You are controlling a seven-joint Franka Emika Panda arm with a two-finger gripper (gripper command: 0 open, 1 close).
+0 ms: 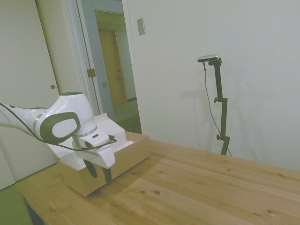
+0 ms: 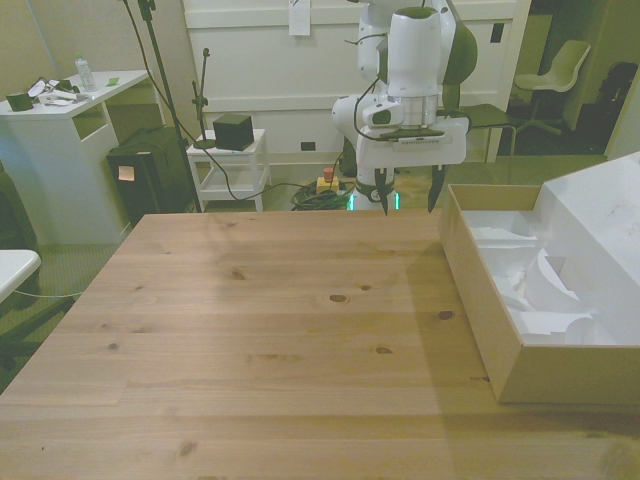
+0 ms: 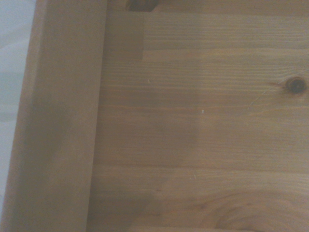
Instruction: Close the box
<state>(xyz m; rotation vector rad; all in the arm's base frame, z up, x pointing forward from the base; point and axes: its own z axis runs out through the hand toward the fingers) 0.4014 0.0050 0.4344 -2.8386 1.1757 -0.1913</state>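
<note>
- I have the table as the biggest thing in play, bare pine across most of its top.
- The box sits at the front view's right edge of it, open, with crumpled white paper lying inside.
- Its lid stands up on the far long side, white face inward, hinged along that edge.
- I judge the cardboard light and fairly stiff but easy to dent; the lid should swing on a gentle push near its top edge rather than a pinch.
- My gripper hangs just outside the box's near corner, fingers apart and holding nothing.
- In the wrist view I see only the tan box wall beside bare wood.
</note>
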